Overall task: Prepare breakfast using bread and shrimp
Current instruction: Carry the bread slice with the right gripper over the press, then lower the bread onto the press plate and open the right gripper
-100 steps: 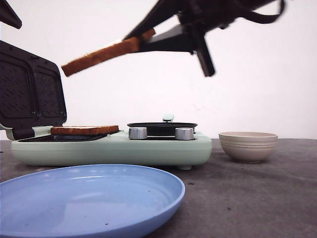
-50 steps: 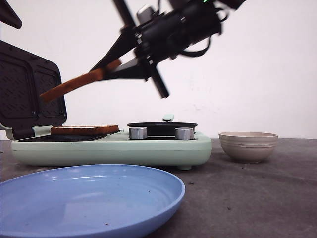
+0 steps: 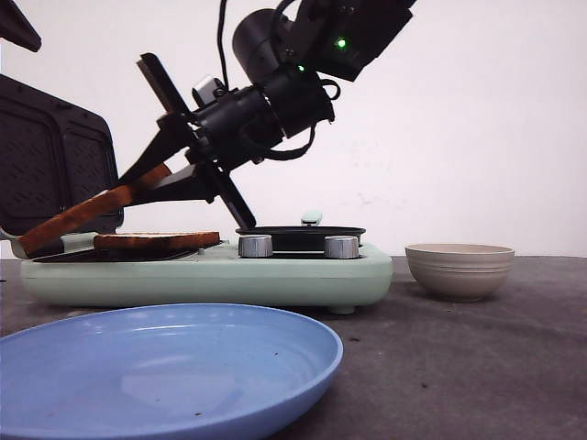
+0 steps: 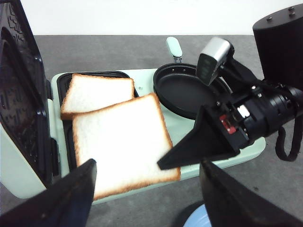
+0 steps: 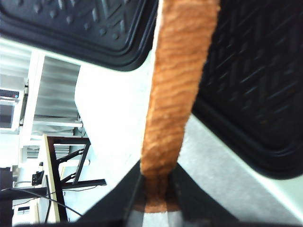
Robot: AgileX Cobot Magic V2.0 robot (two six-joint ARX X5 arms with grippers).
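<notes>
Golden-crusted square bread slice (image 4: 120, 144) pinched in right hand (image 3: 151, 179), tilted over the ridged black sandwich plate (image 4: 66, 85); left hand's fingers (image 4: 71, 198) apart.

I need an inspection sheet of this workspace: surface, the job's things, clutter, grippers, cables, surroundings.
Surface: grey table, some dark specks.
Job's things: one bread slice lies in the open sandwich maker; second slice held tilted over it. No shrimp seen.
Clutter: blue plate, beige bowl, small black pan.
Grippers: right gripper shut on second slice; left gripper open, empty.
Cables: black cable on the right arm.
Surroundings: white wall.
</notes>
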